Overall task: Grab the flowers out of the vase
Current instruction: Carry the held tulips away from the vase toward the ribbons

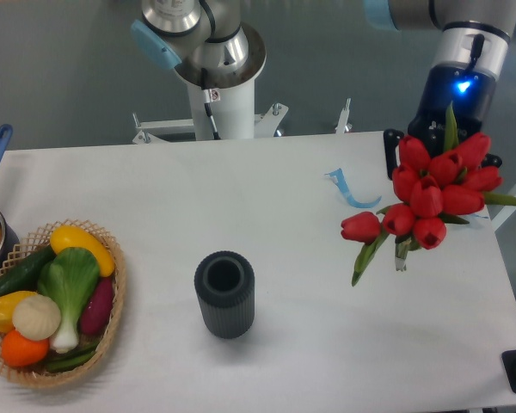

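Red flowers (pixel 434 194) hide the claw (pixel 413 168), grip unclear, far from vase (pixel 224 293).

I have one fixed camera, mounted high on the near side of the table (pixel 267 198) and tilted down across it toward the arm's white base post (pixel 225 103) at the far edge. It sits far enough back to take in nearly the whole tabletop, from the wicker basket (pixel 112 314) at left to the flowers (pixel 430 194) at right.
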Robot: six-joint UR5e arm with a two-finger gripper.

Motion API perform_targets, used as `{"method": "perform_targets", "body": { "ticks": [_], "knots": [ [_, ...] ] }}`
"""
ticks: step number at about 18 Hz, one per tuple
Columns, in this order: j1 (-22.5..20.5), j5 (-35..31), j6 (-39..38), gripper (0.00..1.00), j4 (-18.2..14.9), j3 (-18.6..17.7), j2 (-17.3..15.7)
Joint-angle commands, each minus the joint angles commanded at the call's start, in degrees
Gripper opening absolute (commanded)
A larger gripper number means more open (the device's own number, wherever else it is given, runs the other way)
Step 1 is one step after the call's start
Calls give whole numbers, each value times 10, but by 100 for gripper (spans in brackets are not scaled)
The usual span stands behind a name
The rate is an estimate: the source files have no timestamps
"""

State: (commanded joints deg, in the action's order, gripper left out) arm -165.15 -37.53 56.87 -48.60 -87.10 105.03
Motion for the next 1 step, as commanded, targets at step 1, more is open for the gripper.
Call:
{"method": "perform_targets", "body": {
  "ticks": [1],
  "knots": [
    [0, 0, 0, 36, 1, -1, 0]
  ]
}}
